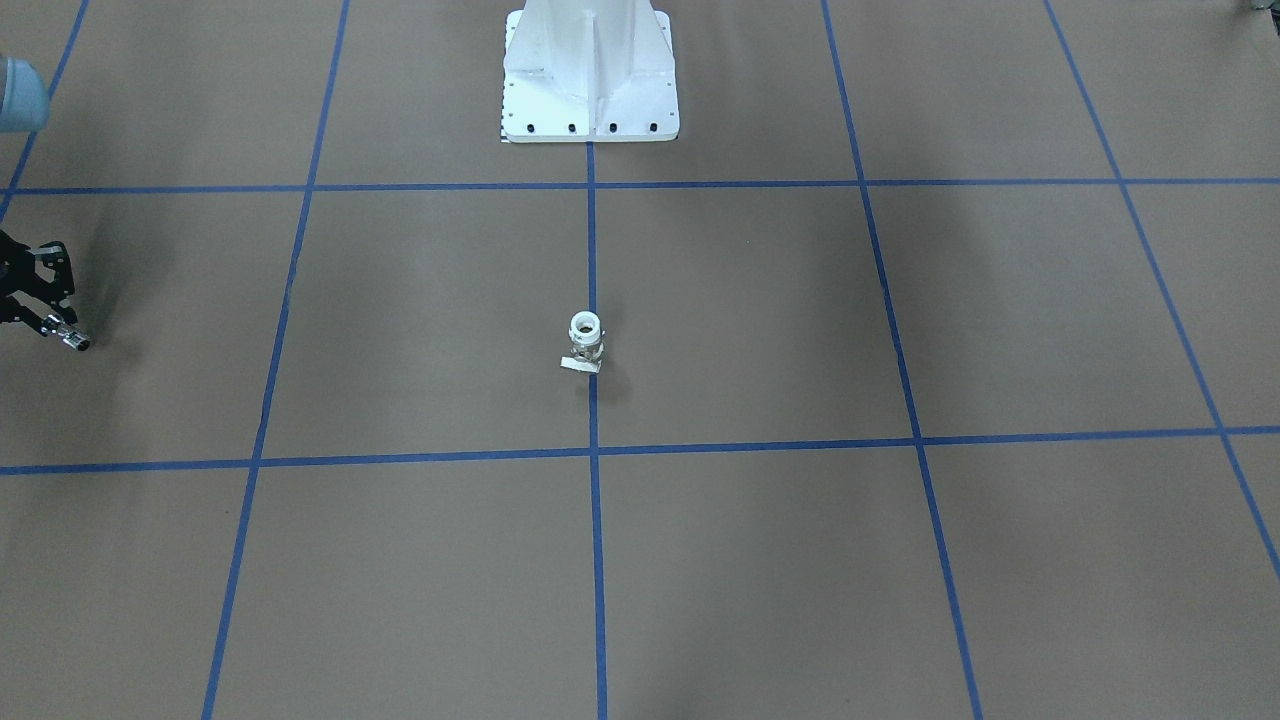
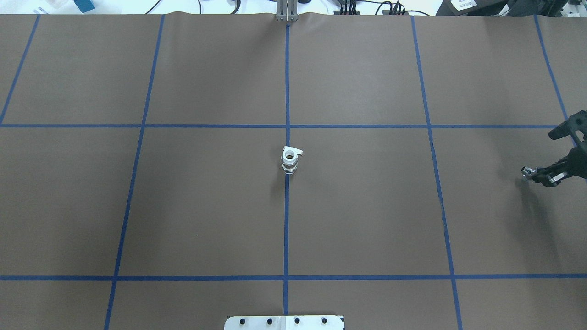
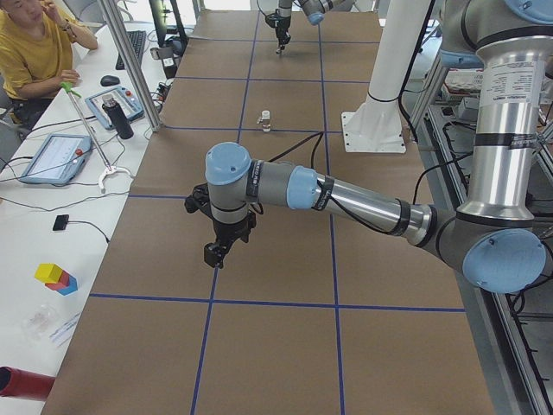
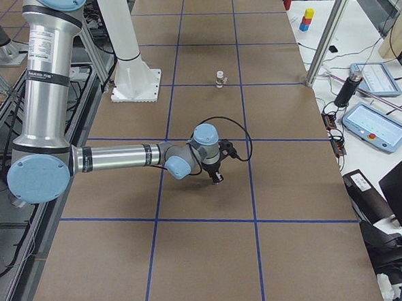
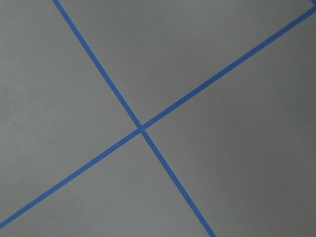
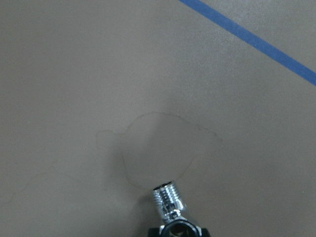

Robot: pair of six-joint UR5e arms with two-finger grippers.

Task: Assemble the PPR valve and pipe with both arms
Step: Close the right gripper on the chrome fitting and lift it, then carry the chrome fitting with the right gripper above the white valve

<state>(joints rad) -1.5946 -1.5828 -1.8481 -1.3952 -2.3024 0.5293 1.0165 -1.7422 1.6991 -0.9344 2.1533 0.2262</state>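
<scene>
Front-facing view: shows the PPR valve (image 1: 586, 343), a small fitting with a white plastic ring collar, silvery metal middle and flat pale tab, apparently upright on the centre line of blue tape (image 1: 592, 250) across the brown paper-covered worktop (image 1: 760, 320), in front of the white bolted pedestal (image 1: 590, 90). Shows also the black two-finger right gripper (image 1: 58, 330) at the view's far left edge, closed on the pipe (image 1: 76, 343), a tiny shiny chrome tube fitting, well apart from the valve. Overhead view: puts the PPR valve (image 2: 290, 160) alone at mid-worktop, collar opening upward, tab jutting away from the robot, and the right gripper (image 2: 539, 173) out at the side with the pipe (image 2: 527, 172) at its tips. Exterior left view: shows the left gripper (image 3: 220, 252) on the near arm hanging above the worktop, well apart from the valve; cannot tell whether open or closed. Exterior right view: places the right gripper (image 4: 216, 177) low over the worktop, valve far beyond. Left wrist view: nothing but crossing tape, no fingers. Right wrist view: shows the pipe's threaded chrome end projecting from the black fingertips, just above the paper. Probably light, rigid and slick on the metal; likely to tip if nudged. Best taken across the silvery middle, leaving the collar opening free for the threaded end.
</scene>
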